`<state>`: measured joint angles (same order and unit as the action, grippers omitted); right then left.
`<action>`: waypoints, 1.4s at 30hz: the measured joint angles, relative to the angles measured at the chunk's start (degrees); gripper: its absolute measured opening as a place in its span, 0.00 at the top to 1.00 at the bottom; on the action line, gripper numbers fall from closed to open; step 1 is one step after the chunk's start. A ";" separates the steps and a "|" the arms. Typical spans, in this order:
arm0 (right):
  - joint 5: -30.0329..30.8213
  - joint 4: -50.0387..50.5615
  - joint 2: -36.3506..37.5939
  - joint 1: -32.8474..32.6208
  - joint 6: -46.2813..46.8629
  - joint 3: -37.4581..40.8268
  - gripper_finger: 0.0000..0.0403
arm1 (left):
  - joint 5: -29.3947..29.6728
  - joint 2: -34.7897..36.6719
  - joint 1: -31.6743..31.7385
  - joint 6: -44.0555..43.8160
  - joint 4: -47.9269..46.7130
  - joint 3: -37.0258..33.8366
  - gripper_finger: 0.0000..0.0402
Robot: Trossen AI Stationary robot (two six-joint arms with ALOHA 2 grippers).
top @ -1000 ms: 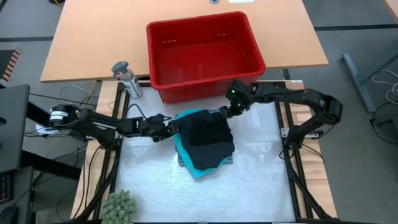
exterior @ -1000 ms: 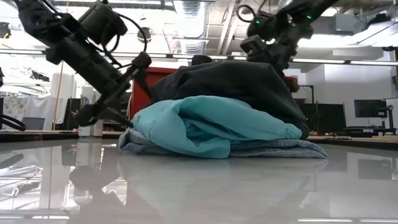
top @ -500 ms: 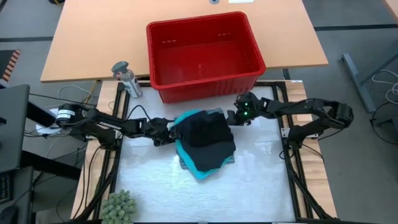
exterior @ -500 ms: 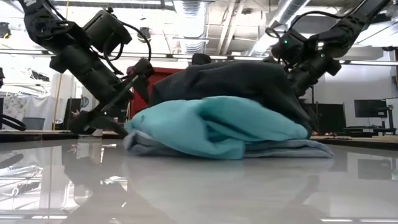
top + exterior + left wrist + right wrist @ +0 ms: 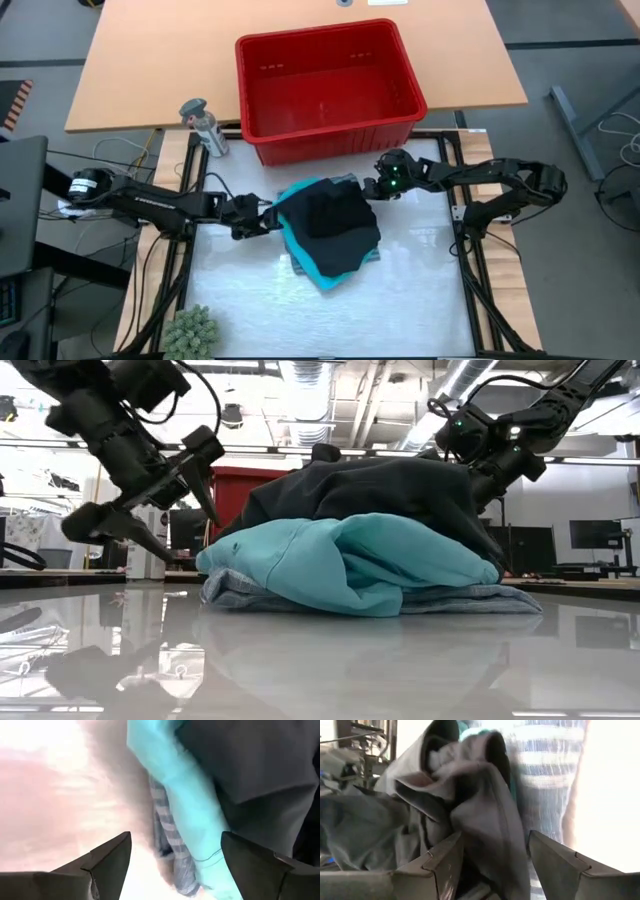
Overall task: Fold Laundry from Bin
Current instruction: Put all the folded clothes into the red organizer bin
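a: where is the laundry right now?

b: stacked in one pile on the pale work surface (image 5: 250,300), just in front of the red bin (image 5: 328,88). a black garment (image 5: 335,220) sits on top, a turquoise garment (image 5: 340,565) is under it, and a blue-grey striped garment (image 5: 470,600) lies flat at the bottom, touching the surface.

a: and the bin?

b: on the wooden table (image 5: 130,70) behind the pile, upright. from above its inside looks bare red, though the near wall hides a strip of the floor, so i can't vouch for that part.

a: what is the left gripper doing?

b: the left gripper (image 5: 262,218) is at the pile's left edge, near the turquoise layer. in the low view it is lifted off the surface, its fingers (image 5: 205,480) spread apart with nothing between them. its own wrist view shows the same: two dark fingers wide apart, the cloth edge lying beyond them, not pinched.

a: the right gripper?

b: the right gripper (image 5: 368,188) is at the pile's back right corner, against the black garment. in its wrist view the fingers (image 5: 445,862) stand apart with a bunched fold of dark cloth between them. whether they press on it or merely flank it, i can't tell.

a: anything else around?

b: a small grey bottle (image 5: 203,125) stands beside the bin's left front corner, and a green spiky plant (image 5: 190,333) sits at the near left corner.
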<state>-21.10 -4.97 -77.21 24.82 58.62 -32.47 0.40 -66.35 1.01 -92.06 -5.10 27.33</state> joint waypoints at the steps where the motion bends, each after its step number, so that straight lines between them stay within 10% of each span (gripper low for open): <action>1: 0.09 -0.31 0.00 0.02 -0.01 0.00 0.38 | 1.73 0.00 -1.35 -1.27 -0.18 0.00 0.26; 21: 5.29 0.46 -0.35 -1.03 -0.42 -0.02 0.38 | 12.34 -20.30 -6.53 -9.87 20.28 0.11 0.26; 33: 0.54 -22.91 -20.48 -4.88 8.33 -0.25 0.39 | 12.94 -23.71 -5.38 -9.07 27.18 0.07 0.27; 42: -5.33 -27.37 -27.79 -7.42 10.77 -5.09 0.72 | 12.12 -30.62 -4.50 -9.49 34.68 0.55 0.54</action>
<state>-26.42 -32.35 -105.00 17.39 69.38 -37.56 12.52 -96.97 -3.49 -101.56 29.58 27.88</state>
